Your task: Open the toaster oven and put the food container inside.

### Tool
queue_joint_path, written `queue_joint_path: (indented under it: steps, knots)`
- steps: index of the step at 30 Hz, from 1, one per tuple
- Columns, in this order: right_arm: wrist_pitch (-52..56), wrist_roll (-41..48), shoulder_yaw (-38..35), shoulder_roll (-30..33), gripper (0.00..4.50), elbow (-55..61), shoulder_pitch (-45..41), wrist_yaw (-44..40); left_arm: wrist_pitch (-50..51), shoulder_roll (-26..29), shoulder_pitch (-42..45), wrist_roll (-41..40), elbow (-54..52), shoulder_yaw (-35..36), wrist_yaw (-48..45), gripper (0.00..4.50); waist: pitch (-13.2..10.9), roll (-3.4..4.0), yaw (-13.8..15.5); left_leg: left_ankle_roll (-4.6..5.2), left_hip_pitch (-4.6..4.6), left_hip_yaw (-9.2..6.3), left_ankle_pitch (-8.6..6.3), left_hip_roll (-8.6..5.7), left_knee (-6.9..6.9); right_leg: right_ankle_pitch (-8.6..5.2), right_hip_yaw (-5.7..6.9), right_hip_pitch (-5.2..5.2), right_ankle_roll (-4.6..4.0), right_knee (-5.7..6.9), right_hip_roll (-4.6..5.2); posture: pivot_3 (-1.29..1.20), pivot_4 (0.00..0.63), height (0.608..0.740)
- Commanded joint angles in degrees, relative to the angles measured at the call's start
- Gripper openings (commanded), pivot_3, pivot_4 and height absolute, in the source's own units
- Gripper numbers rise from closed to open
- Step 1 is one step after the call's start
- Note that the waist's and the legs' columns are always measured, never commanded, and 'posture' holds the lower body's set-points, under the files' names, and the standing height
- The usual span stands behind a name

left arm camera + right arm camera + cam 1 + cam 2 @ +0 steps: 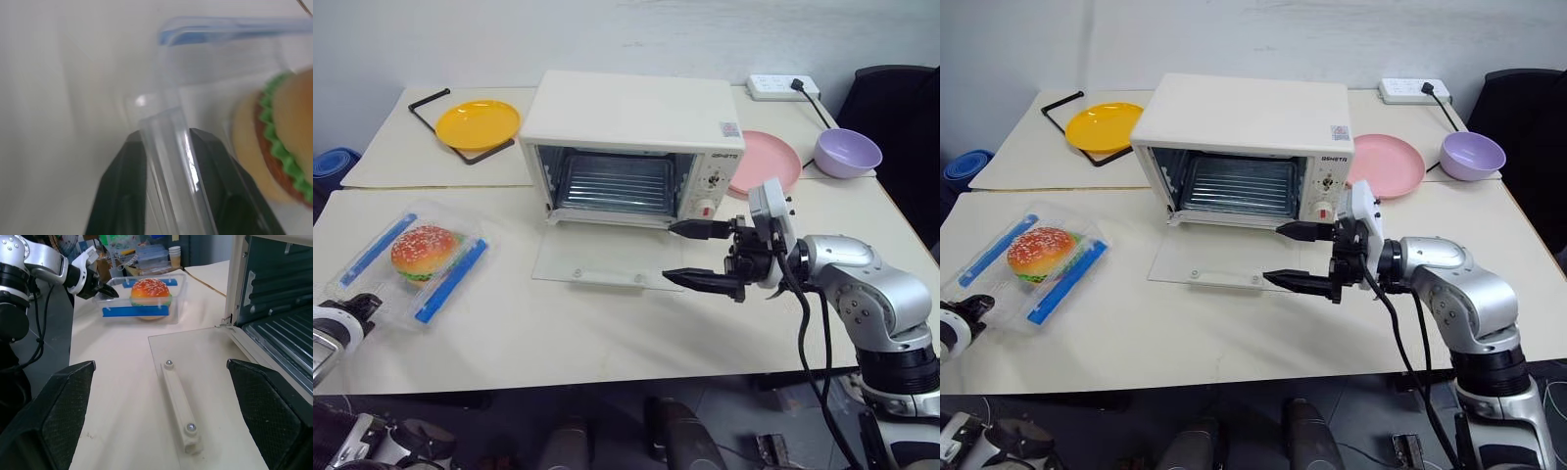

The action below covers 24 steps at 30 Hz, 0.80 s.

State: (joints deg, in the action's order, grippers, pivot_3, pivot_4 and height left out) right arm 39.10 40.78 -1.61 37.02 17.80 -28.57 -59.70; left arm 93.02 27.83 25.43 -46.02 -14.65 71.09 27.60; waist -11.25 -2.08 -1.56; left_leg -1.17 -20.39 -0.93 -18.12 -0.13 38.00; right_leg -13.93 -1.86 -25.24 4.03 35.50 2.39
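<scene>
Head views first: container (416, 262) lying near left on the tabletop (607, 333), well left of the oven (636, 147), whose door (602, 259) already lies flat and open. One container, one burger (424, 251), two blue strips. One oven. Three dishes at the far side: yellow plate (478, 124), pink plate (766, 160), purple bowl (848, 153). Right pincer (697, 255) hanging spread and empty just past the door's right edge.

Left wrist view: left pincer (166, 147) closing on the container's clear rim wall, one finger (122, 181) on each side. Thin plastic, likely light, slick and a bit flexible; probably apt to tilt from a one-edge hold, burger loose inside. Firm grip on the rim, kept level, looks the safest bet.

Right wrist view: door handle (180, 406) with two screws, rack (288, 333) bare and ready, container beyond with the left pincer at its edge.
</scene>
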Motion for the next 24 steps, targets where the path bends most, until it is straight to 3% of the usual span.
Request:
queue_joint_path:
  steps: [1, 2, 10, 14, 18, 24]
  knots:
    - [-0.02, 1.61, -3.48, 1.72, 4.5, 2.12, -0.05, 0.68, -0.52, 4.55, 0.98, -3.45, 1.3, -3.15, 0.02, 0.26, -0.01, -0.03, -0.01, 0.0, 0.0, 0.0, 0.0, 0.0, 0.0, 0.0, 0.0, 0.0, 0.01, 0.0, 0.0, 0.0, 0.15, 0.74]
    - [0.57, 2.22, -3.88, 1.99, 4.5, 2.04, -0.1, 0.84, -0.52, 5.73, 0.82, -4.49, 1.87, -4.54, -0.28, 0.08, -0.07, -0.13, -0.02, 0.0, 0.0, 0.0, 0.0, 0.0, 0.0, 0.0, 0.0, 0.0, 0.01, 0.01, 0.0, 0.0, 0.15, 0.74]
    - [1.23, 3.05, -6.59, 2.76, 4.5, 3.68, 4.57, 4.31, -0.52, 21.58, 2.36, -11.2, 10.37, -19.15, -17.54, 0.06, -0.1, -0.24, 0.0, -0.02, -0.11, 0.0, 0.0, 0.01, -0.12, -0.02, 0.0, -0.14, -0.04, -0.1, 0.04, 0.0, 0.15, 0.74]
    - [0.9, 2.79, -8.56, 3.8, 4.5, 5.01, 7.37, 6.05, -0.52, 25.99, 3.9, -15.61, 10.68, -28.46, -25.24, 0.06, -0.11, -0.22, 0.01, -0.01, -0.26, -0.01, 0.0, 0.0, -0.17, -0.03, 0.0, -0.24, -0.04, -0.2, 0.07, 0.0, 0.15, 0.74]
    - [0.92, 3.21, -9.93, 4.11, 4.5, 6.41, 9.33, 7.63, -0.52, 26.02, 7.44, -16.07, 9.21, -36.76, -28.44, 0.06, -0.12, -0.22, 0.05, 0.0, -0.27, -0.01, -0.01, 0.0, -0.19, -0.02, 0.0, -0.24, -0.04, -0.25, 0.09, 0.0, 0.15, 0.74]
    - [0.93, 3.51, -11.87, 4.04, 4.5, 8.96, 11.77, 10.63, -0.59, 16.1, 17.98, -8.7, 8.22, -49.4, -26.1, 0.06, -0.12, -0.21, 0.29, 0.05, -0.32, -0.02, 0.02, -0.05, -0.23, 0.02, -0.01, -0.24, 0.04, -0.28, 0.08, 0.0, 0.15, 0.74]
